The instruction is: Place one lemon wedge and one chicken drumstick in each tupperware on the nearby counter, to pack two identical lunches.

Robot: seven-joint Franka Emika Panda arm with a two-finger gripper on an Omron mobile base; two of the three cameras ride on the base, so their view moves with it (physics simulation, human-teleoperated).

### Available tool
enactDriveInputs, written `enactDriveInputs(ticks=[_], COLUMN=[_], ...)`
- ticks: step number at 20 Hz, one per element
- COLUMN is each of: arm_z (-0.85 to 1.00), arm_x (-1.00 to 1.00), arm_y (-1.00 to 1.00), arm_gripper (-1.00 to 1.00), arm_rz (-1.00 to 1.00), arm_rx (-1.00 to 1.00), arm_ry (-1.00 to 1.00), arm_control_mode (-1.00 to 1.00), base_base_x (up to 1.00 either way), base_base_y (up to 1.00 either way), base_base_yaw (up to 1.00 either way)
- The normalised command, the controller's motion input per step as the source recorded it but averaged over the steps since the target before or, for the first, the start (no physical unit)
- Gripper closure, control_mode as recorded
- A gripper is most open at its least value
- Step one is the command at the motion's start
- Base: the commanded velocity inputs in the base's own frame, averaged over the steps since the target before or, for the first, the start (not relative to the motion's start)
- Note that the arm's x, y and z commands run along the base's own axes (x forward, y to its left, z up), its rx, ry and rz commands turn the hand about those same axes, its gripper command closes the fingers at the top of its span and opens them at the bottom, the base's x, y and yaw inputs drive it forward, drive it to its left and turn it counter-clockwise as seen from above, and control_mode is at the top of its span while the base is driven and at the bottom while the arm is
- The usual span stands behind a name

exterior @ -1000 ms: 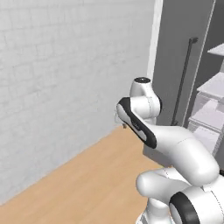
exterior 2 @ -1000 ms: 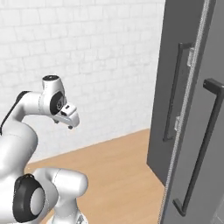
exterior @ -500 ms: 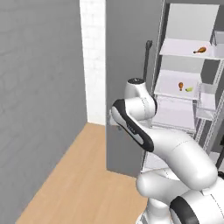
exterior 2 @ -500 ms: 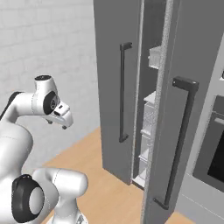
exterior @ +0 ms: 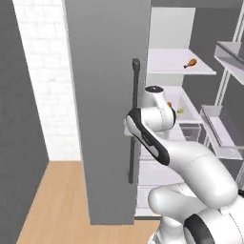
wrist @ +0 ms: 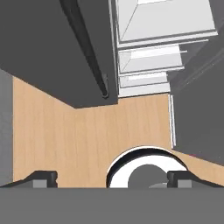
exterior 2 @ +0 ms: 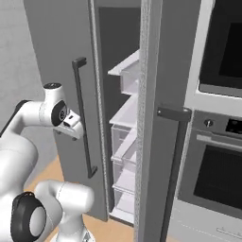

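A chicken drumstick (exterior: 190, 62) lies on an upper white shelf inside the open fridge. One shelf lower, a lemon wedge (exterior: 180, 110) sits just right of my arm, and a second drumstick (exterior: 169, 104) peeks out from behind it. My gripper (wrist: 111, 178) hangs in front of the fridge and points down at the wooden floor. It is open, its fingertips (wrist: 41, 177) wide apart with nothing between them. In the right base view the gripper (exterior 2: 73, 130) sits beside the left door's handle. The tupperware and the counter are out of view.
The dark grey left fridge door (exterior: 100, 119) with its long black handle (exterior: 135, 119) stands open just left of my arm. The right door (exterior 2: 153, 118) stands open too. A built-in oven (exterior 2: 222, 156) is further right. White brick wall (exterior: 43, 71) stands to the left.
The whole picture has shifted: the base has moved from facing the white wall to facing the open fridge. The arm keeps its pose and the gripper stays open.
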Motion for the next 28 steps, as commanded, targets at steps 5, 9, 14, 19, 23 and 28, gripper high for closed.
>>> enactDriveInputs(ticks=[5, 9, 14, 19, 23, 28], arm_z=[0.00, 0.00, 0.00, 0.00, 0.00, 0.41], arm_x=[0.00, 0.00, 0.00, 0.00, 0.00, 0.36], arm_y=[0.00, 0.00, 0.00, 0.00, 0.00, -0.43], arm_gripper=[-1.00, -1.00, -1.00, -1.00, -1.00, -1.00], arm_rz=[0.00, 0.00, 0.00, 0.00, 0.00, -0.03], arm_rx=[0.00, 0.00, 0.00, 0.00, 0.00, 0.00], arm_ry=[0.00, 0.00, 0.00, 0.00, 0.00, -0.12], arm_control_mode=[1.00, 1.00, 1.00, 1.00, 1.00, -1.00], base_base_x=[0.72, 0.10, -0.28, 0.19, 0.71, 0.16], base_base_y=[0.00, 0.00, 0.00, 0.00, -0.14, -0.07], base_base_yaw=[-0.55, -0.52, -0.19, -0.02, 0.00, 0.00])
